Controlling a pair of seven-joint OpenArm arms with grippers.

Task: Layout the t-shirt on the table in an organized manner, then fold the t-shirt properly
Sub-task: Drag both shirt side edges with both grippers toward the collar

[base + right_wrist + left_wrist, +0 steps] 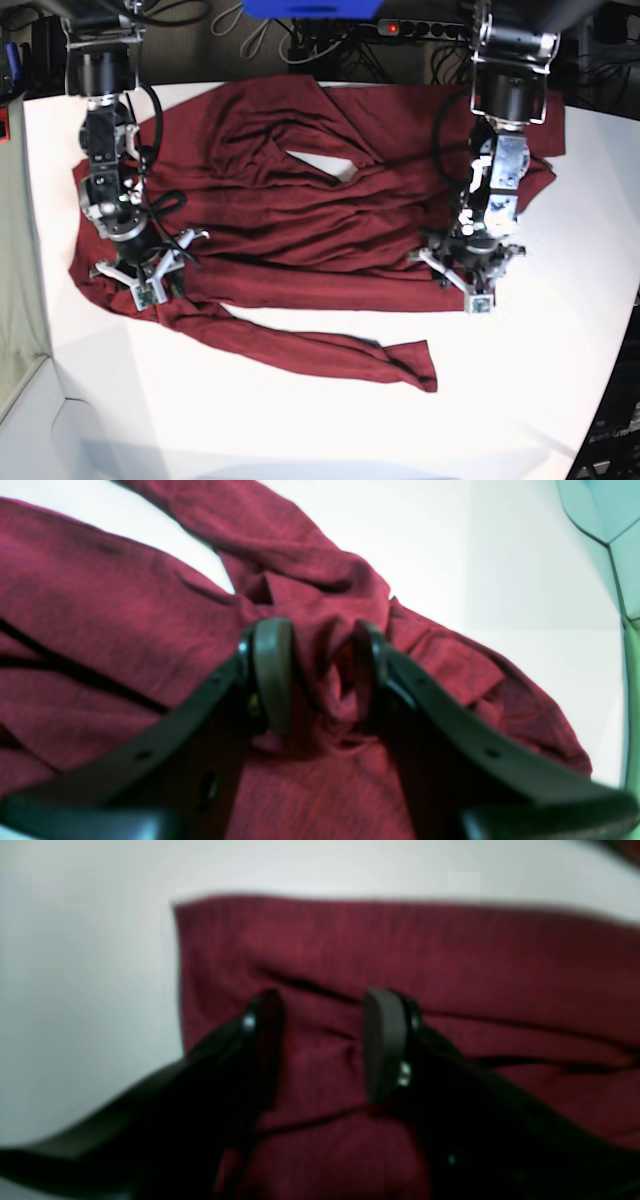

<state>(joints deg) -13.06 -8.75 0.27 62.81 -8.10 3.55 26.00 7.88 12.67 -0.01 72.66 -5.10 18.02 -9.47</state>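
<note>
Overhead, the t-shirt (290, 230) is lying spread and wrinkled across the far half of the table (300, 430), one long sleeve trailing toward the near edge and ending in a cuff right of centre. The right gripper (140, 268), on the base view's left, is hovering over the garment's side where that sleeve begins. Its wrist camera is showing the two dark pads partly apart with a bunched ridge of maroon cloth (325, 680) lying below them, so the jaws are not yet pinching the fabric there. The left gripper (470, 270), on the base view's right, is sitting low over the shirt's near hem close to a corner. In its wrist view the fingers (382, 1040) are standing apart with creased cloth (450, 965) lying beneath and between them; whether they are actually gripping a fold or merely resting on it cannot be told, since the picture is blurred and the fingertips are hiding the contact. The white tabletop is showing bare beyond the hem in that view (75, 990) and beyond the sleeve in the right wrist view (475, 555). Behind the table, a cluttered dark background is holding cables (250, 30), a power strip (420, 28) with a red light, and a blue object (310, 8) cut off by the top edge. Both arms' upper sections are running out of frame.
</note>
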